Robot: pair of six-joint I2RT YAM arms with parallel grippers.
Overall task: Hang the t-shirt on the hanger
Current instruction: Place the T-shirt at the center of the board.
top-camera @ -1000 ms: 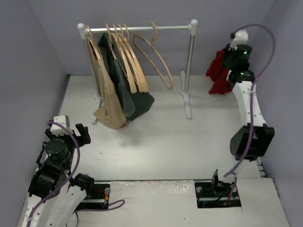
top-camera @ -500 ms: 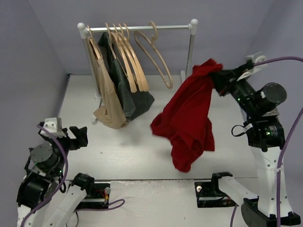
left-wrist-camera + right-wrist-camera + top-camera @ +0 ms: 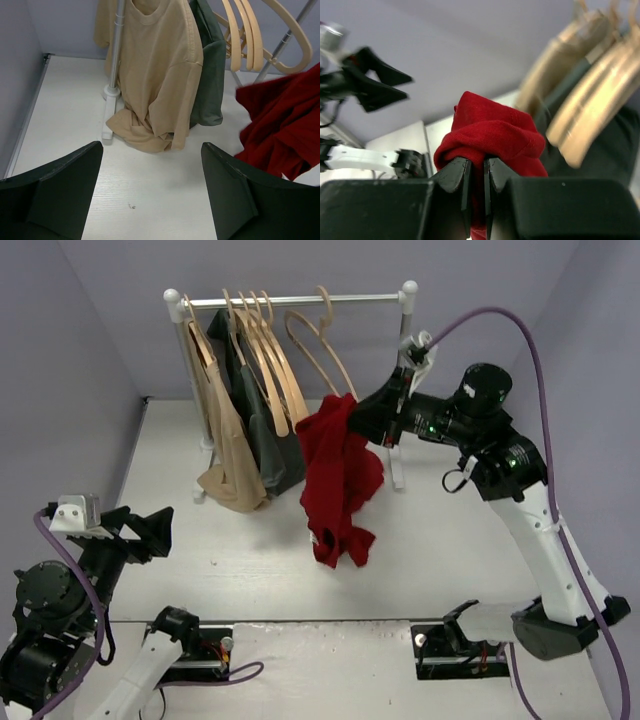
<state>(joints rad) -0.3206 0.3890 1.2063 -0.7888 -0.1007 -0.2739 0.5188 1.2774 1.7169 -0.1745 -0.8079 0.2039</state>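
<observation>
The dark-red t-shirt (image 3: 338,472) hangs bunched from my right gripper (image 3: 362,412), which is shut on its top fold (image 3: 490,130) and holds it in the air just below the bare wooden hanger (image 3: 325,358) on the rail. The shirt's lower end dangles above the table. It also shows at the right edge of the left wrist view (image 3: 285,125). My left gripper (image 3: 140,530) is open and empty, held well up at the near left, its fingers (image 3: 240,200) spread wide over the table.
A white rack (image 3: 405,380) stands at the back. On its rail hang a beige garment (image 3: 225,445), a dark green-grey garment (image 3: 268,440) and several bare wooden hangers (image 3: 268,360). Purple walls close in on the left and right.
My right arm has swung left, carrying the red t-shirt from the far right corner to just under the empty hanger. My left arm has risen a little at the near left.
</observation>
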